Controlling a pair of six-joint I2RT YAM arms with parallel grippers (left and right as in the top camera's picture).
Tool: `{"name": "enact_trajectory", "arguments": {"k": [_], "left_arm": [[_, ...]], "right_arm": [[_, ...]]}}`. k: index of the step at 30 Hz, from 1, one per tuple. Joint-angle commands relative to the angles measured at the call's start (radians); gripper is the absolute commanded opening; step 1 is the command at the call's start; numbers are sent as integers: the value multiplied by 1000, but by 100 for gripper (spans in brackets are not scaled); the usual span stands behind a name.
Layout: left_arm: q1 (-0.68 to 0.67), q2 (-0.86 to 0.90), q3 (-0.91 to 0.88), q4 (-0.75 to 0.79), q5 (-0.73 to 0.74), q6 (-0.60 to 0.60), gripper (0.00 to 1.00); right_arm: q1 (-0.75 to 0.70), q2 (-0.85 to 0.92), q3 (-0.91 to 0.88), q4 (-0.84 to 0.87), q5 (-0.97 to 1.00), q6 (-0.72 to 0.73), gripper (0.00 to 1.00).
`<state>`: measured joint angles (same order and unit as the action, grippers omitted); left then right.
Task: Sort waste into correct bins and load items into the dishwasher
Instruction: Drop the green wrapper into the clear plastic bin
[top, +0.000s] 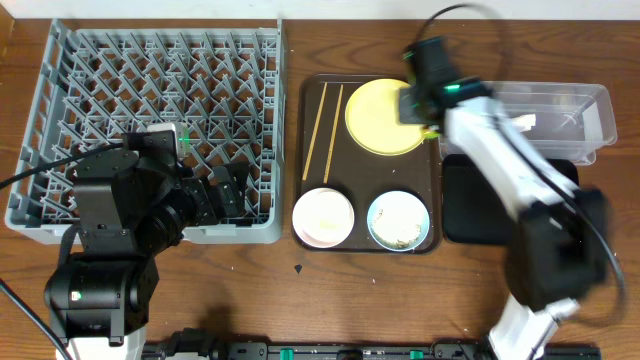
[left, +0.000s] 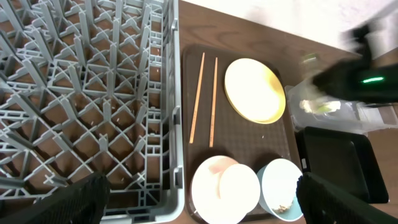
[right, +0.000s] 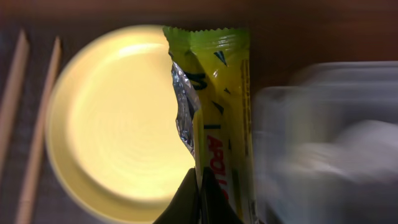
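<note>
Right gripper (right: 200, 194): jaws pinched together on the near end of the green-and-orange sachet (right: 217, 106). The sachet hangs over the right edge of the pale-yellow plate (top: 383, 118), between the plate and the clear tub (top: 575, 100) (the tub side of the right wrist view is smeared, so I cannot tell whether the sachet reaches over the tub's rim). One side of the sachet is torn open, with silver lining showing. Left gripper (top: 228, 190): jaws wide apart and holding nothing, at the near right corner of the grey dish rack (top: 28, 150), which takes up the left of the desk. The brown serving tray (top: 312, 170) lies just right of the rack. It carries the plate at far right, the chopsticks (top: 322, 130) side by side at far left, the white bowl (top: 322, 217) at near left and the light-blue bowl (top: 399, 220) at near right. Pale crumbs (top: 403, 233) lie in the blue bowl. The black tray (top: 478, 205) lies right of the serving tray, nearer than the clear tub.
</note>
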<state>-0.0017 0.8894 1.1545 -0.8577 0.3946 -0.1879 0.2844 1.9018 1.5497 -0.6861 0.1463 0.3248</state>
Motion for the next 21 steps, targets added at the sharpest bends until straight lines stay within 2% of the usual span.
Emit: {"name": "enact_trajectory", "arguments": {"k": [1,7,12,13,14,15,16,21], "left_arm": [[2,-2,16,-2,16,-9,97],[2,-2,16,-2,16,-9,97],[2,-2,16,-2,16,-9,97],[2,-2,16,-2,16,-9,97],[2,-2,16,-2,16,-9,97],[2,-2,16,-2,16,-9,97],[2,-2,16,-2,16,-9,97],[2,-2,16,-2,16,-9,97]], "right_arm": [[-112,-110,7,-66,-1,171,1],[-265,-82,6,-125,-9,284,1],[-325,-8,6,-107,-31,382,1],[-332,5,6,-85,-53,385,6],[-336,16,6,-63,-71,377,31],[-338,16,6,-55,-89,376,43],[-338,13,6,-50,-117,365,50],[-326,-76,7,-70,-209,294,57]]}}
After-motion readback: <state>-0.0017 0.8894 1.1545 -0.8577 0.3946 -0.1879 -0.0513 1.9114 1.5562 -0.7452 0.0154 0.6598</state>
